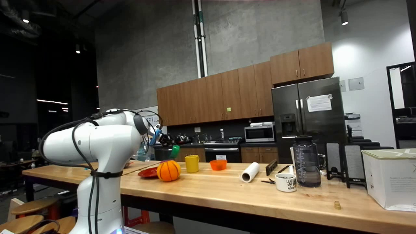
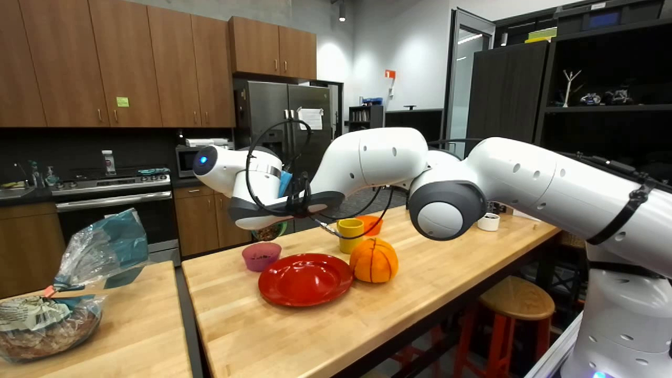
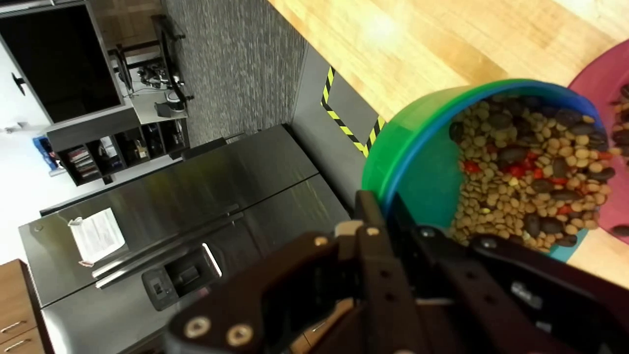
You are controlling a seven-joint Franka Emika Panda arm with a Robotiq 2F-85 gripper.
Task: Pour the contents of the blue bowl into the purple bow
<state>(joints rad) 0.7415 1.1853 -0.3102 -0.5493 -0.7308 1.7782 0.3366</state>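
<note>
Claw (image 3: 384, 209) is pinching one edge of the blue bowl (image 3: 432, 182), jaws closed on its wall; the outside is showing green, the inner lip blue, and whether this is one two-tone piece or a blue one nesting in a green one, cannot tell. Bowl is hanging above the desk (image 2: 236, 325), reaching out from the claw tips toward the upper right of the wrist view, well tilted. Being round, it is offering no long axis; the line that matters is running from the pinched edge across to the free lip, and that lip is facing the purple bowl (image 2: 262, 265), which is standing upright on the desk with dark beans (image 3: 624, 140) in it. Lentil-and-bean mix (image 3: 530, 172) is banking against the side away from the claw, some grains sitting right at the lip. In an exterior view the held bowl is showing above the purple one and slightly to its right; lip touching or clearing the purple rim, cannot tell. Pour is probably under way, much remaining. Next move is likely calling for more tilt about the pinch, lip over the purple mouth; falling short would be risking spillage.
</note>
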